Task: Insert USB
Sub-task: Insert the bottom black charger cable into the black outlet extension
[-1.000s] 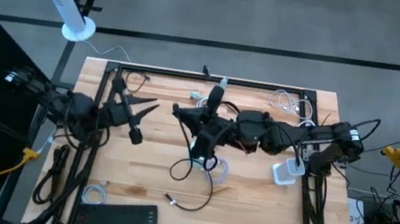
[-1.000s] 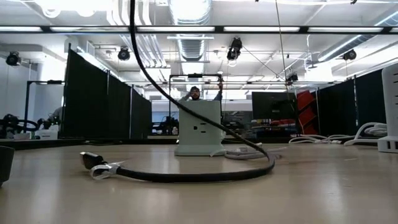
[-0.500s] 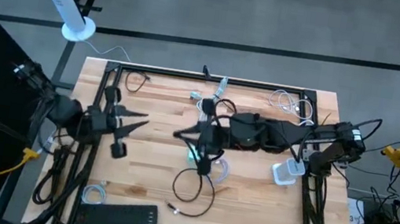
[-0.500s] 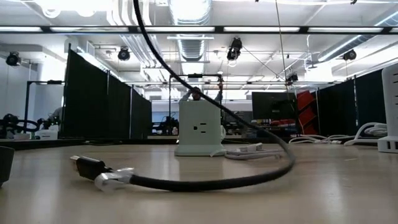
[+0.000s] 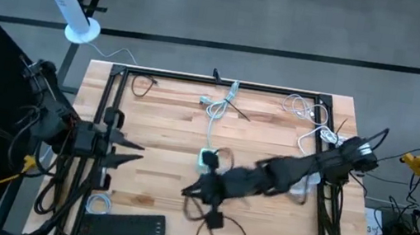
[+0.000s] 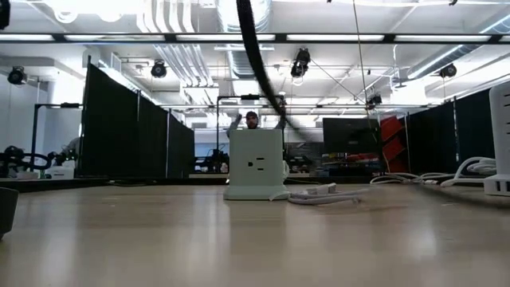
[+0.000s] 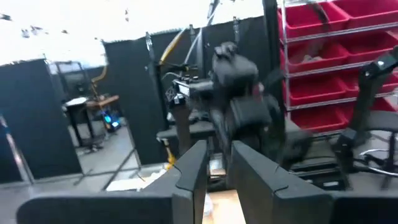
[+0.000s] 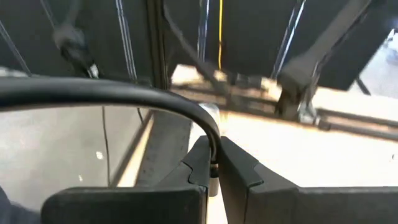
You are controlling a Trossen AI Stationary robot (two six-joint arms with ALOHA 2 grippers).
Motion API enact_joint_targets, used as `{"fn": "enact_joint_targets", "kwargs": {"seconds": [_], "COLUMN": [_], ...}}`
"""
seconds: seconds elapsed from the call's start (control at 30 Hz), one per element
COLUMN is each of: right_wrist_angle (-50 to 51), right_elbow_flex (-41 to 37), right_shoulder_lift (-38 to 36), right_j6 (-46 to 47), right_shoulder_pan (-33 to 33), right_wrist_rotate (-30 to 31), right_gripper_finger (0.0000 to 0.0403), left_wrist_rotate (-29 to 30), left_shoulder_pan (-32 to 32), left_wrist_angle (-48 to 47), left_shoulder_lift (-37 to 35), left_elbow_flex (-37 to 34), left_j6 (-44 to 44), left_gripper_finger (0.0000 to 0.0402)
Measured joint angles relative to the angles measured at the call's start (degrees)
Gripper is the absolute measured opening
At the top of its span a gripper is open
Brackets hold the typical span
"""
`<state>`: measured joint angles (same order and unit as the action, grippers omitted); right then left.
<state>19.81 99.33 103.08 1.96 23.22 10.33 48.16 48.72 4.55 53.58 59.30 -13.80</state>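
A black USB cable (image 5: 221, 222) loops below my right gripper (image 5: 192, 190), which is shut on it over the table's near middle. In the low view a stretch of the cable (image 6: 251, 48) hangs in the air. Its end cannot be made out in any view. The pale green and white power cube (image 5: 208, 160) stands upright on its base at the table's centre, and its socket face (image 6: 255, 163) shows in the low view. My left gripper (image 5: 136, 152) is open and holds nothing, at the table's left side with its fingers pointing right. My right gripper pinches the black cable (image 8: 210, 144) between its two fingers (image 8: 198, 163). From the pinch the cable arcs up and away in one curve (image 8: 99, 92). The fingers themselves hide which part of the cable lies between them.
White cables lie near the far edge (image 5: 218, 106) and the far right corner (image 5: 309, 109). A white adapter (image 5: 300, 183) sits at the right. A black keyboard-like bar (image 5: 122, 228) and a small white coil (image 5: 100, 202) lie near left. A thin white cord (image 6: 319, 194) rests beside the cube.
My right gripper has swung from beside the cube toward the near edge, carrying the black cable; the plug end that lay on the table in the low view is gone from that view. My left gripper has drawn back toward the left and near edges.
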Motion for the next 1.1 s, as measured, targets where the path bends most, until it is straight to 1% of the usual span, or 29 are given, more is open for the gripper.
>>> {"fn": "enact_joint_targets", "kwargs": {"seconds": [0.1,0.17,0.27,0.37,0.5,0.6,0.67,0.7,0.8,0.97,1.1], "right_wrist_angle": [-4.21,-7.89,-13.91,-17.9,-23.56,-27.35,-28.59,-29.2,-31.48,-37.89,-39.37], "right_elbow_flex": [-0.43,-0.82,-1.91,-2.52,-2.54,-2.54,-2.45,-2.43,-2.23,-2.23,-2.25], "right_shoulder_lift": [3.83,5.78,9.02,13.09,18.32,21.94,23.24,23.69,25.36,29.3,31.25], "right_j6": [2.67,3.49,4.28,6.23,8.5,8.87,10.32,10.79,10.99,12.28,13.56], "right_shoulder_pan": [0.49,0.53,0.5,0.48,1.52,2.92,3.85,4.16,4.76,4.92,5.05], "right_wrist_rotate": [2.73,2.91,3.19,2.44,1.42,1.55,3.02,3.7,5.88,6.38,11.11], "right_gripper_finger": [0.0004,0.0004,0.0004,0.0004,0.0004,0.0004,0.0004,0.0004,0.0004,0.0004,0.0004], "left_wrist_rotate": [4.37,6.66,8.99,9.4,9.42,9.38,9.23,8.41,3.11,-3.34,-6.09], "left_shoulder_pan": [2.09,3.78,6.72,9.31,12.96,15.2,16.39,16.78,17.16,17.14,17.21], "left_wrist_angle": [-3.73,-7.96,-15.23,-22.27,-33.98,-42.29,-46.1,-47.54,-49.81,-50.09,-51.07], "left_shoulder_lift": [0.48,0.41,0.09,-0.15,0.85,2.48,4.02,4.87,8.11,13.9,17.93], "left_elbow_flex": [2.28,3.71,5.15,5.49,5.49,5.48,5.47,5.47,5.43,5.41,5.41], "left_j6": [3.75,6.53,13.26,22.29,36.62,46.49,51.72,53.88,58.63,66.02,72.1], "left_gripper_finger": [0.0062,0.0057,0.0041,0.0023,0.0004,0.0001,0.0,0.0,0.0,0.0,0.0]}}
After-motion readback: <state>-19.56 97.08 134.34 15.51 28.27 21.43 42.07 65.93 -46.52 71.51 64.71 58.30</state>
